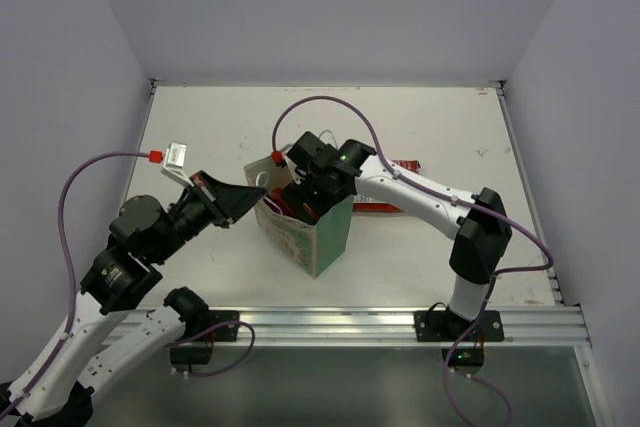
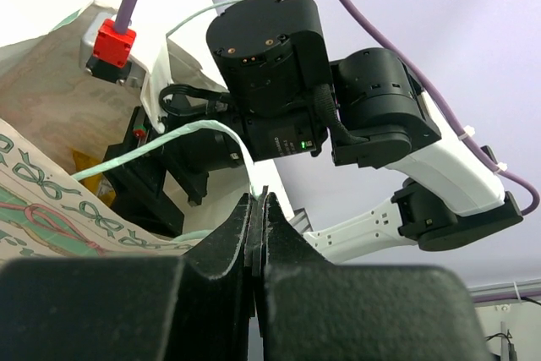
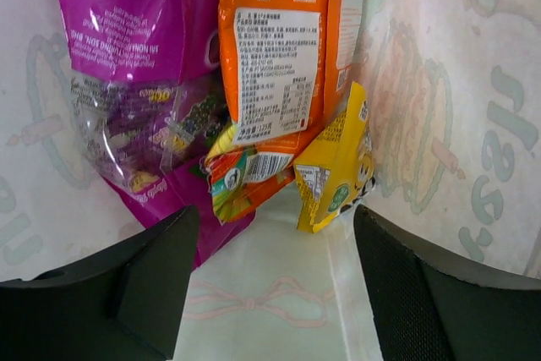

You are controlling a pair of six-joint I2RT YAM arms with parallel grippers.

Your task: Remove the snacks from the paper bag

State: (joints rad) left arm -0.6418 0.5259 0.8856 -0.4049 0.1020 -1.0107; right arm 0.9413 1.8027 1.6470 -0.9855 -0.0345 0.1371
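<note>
Snacks [image 3: 245, 177] lie at the bottom of the paper bag [image 1: 322, 239], which stands in the middle of the table [image 1: 200, 117]. They are a magenta packet [image 3: 135, 57], an orange packet [image 3: 283, 57] and a small yellow packet [image 3: 334, 166].

The right gripper [image 3: 275, 293] is down inside. Its jaws are wide apart and hold nothing, ready to pick one.

The left gripper [image 2: 258, 209] has its jaws pinched tight, it seems on the string handle [image 2: 152, 145], so the bag does not tip.

One red packet [image 1: 378, 209] lies on the table just right of the bag.

The orange packet's white label [image 3: 275, 73] is too small to read. Tiny words above it look like lemon and blackcurrant.
</note>
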